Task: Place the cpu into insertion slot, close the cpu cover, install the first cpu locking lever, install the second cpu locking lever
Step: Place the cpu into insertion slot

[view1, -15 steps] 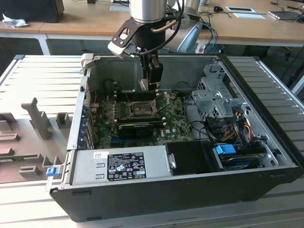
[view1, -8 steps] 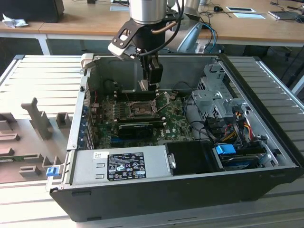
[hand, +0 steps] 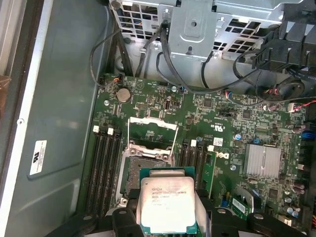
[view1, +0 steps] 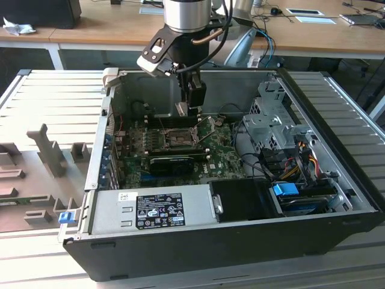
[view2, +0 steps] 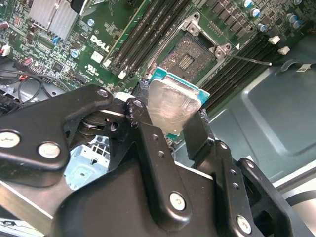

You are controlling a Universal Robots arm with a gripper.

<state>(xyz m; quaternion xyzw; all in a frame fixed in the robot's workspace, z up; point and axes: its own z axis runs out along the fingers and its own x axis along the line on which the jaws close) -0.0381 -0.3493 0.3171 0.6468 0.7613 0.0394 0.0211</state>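
You are in a lab: an opened computer case [view1: 228, 241] on a slatted bench [view1: 54, 96], wooden desks [view1: 108, 24] behind.

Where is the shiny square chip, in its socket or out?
Out. The gripper holds the cpu above the green board; the insertion slot lies bare, its cpu cover lifted open.

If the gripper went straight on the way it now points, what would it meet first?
Probably the insertion slot, or the green board right beside it. The gripper, shut on the cpu, points down at that open socket area. Depth leaves the exact alignment unclear.
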